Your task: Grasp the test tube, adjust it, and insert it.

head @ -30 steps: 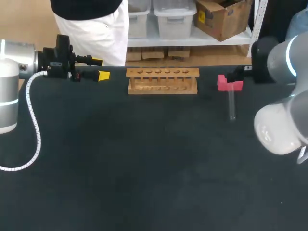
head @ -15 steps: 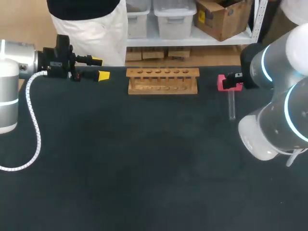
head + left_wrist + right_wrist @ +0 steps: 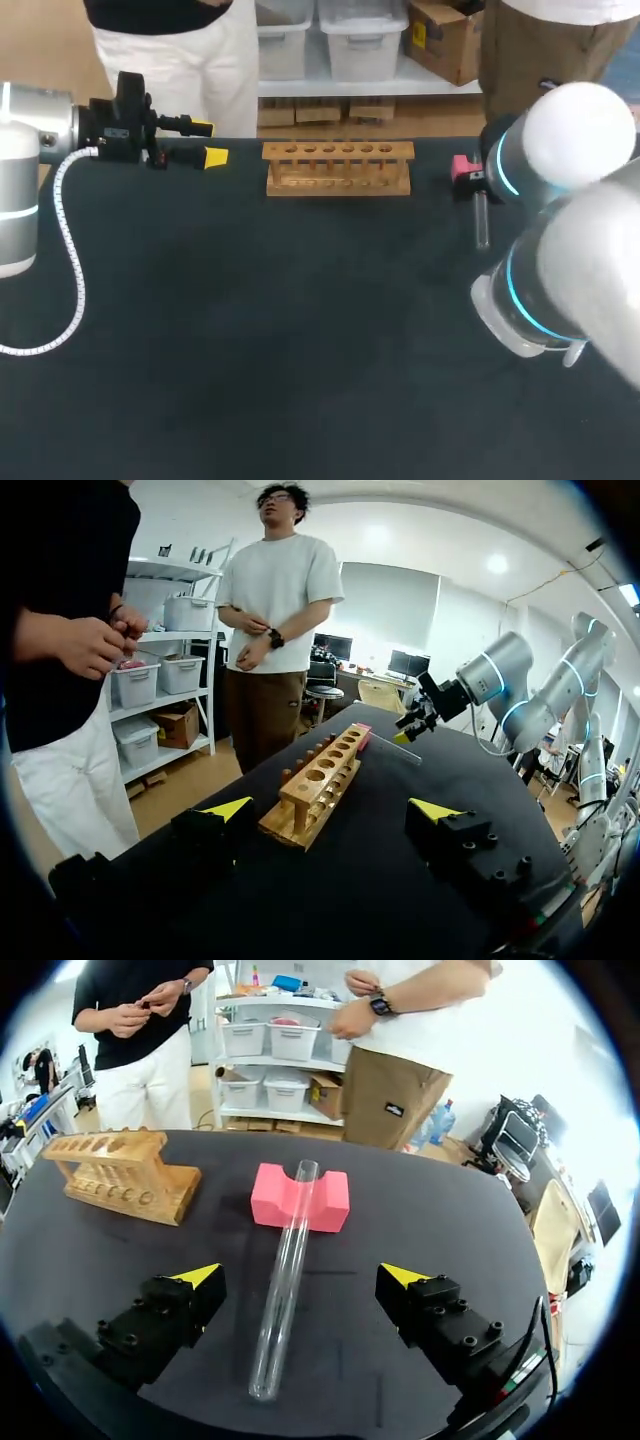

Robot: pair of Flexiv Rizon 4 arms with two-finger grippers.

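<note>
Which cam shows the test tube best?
Right wrist view: the test tube lies full length, close up, its far end in the pink block. Head view shows the tube small beside the right arm; left wrist view, only a faint sliver.

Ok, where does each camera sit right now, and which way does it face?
Head view: fixed above and behind, looking down on the table; left arm enters at left, right arm at right.
Left wrist: looks along the open left gripper at the rack end-on, right arm beyond.
Right wrist: looks past the open right gripper down at the tube, its mouth on the block.
Shared: all three show the rack and block.
</note>
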